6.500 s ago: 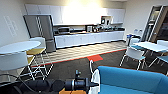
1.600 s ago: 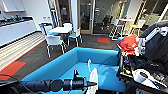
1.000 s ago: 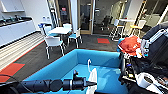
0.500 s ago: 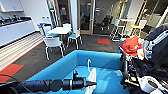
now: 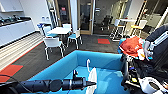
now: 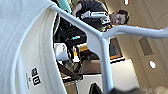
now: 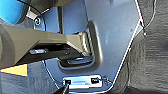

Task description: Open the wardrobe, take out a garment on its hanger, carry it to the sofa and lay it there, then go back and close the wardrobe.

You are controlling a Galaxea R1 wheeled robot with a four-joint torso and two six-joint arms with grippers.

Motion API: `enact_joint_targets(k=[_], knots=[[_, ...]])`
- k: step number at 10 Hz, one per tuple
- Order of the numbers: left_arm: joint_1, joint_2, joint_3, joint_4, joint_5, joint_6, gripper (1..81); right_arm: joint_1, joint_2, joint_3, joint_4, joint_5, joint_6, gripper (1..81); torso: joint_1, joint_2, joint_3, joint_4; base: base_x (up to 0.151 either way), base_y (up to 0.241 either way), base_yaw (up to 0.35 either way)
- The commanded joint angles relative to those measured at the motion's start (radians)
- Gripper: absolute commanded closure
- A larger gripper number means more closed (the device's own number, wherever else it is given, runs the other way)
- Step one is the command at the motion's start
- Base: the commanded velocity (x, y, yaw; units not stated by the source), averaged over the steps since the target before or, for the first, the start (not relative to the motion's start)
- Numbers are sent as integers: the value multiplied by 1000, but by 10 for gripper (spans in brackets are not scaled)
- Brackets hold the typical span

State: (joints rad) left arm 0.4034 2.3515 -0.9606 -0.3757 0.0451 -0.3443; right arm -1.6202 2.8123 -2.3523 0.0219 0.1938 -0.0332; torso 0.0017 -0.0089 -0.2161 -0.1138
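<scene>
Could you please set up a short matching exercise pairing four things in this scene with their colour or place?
Things:
1. sofa
2. garment
3. hanger
4. floor patch

Descriptions:
A. red, on the dark carpet near the glass doors
B. bright blue, curved back
C. white fabric hanging over the sofa seat
D. thin white hook rising above the fabric

Pairs: 1-B, 2-C, 3-D, 4-A

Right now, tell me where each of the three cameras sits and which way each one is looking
Head view: high on the robot, looking forward and down at the sofa; the left arm reaches in, with the hanger and garment at its end.
Left wrist view: on the left wrist, looking up past the hanger and garment toward a person.
Right wrist view: on the right wrist, looking at the robot's own body over carpet.
Shared: head and left wrist show the hanger and garment.
</scene>
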Motion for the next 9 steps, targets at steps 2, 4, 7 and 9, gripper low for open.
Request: enact_joint_targets(k=[2,4,7,9], knots=[[-151,-38,-42,14,-5,-1,811,7,-9,7,1,-63,-4,10,0,0,0,0,0,0,0],[-179,-61,-99,9,4,-2,811,13,-8,7,-2,-65,-4,10,0,0,0,0,0,0,0],[-238,-80,-167,1,21,-7,811,21,-3,12,1,-68,-4,10,0,0,0,0,0,0,0],[-274,-63,-217,-11,36,-7,811,21,-3,12,0,-62,-4,10,0,0,-100,0,0,0,0]])
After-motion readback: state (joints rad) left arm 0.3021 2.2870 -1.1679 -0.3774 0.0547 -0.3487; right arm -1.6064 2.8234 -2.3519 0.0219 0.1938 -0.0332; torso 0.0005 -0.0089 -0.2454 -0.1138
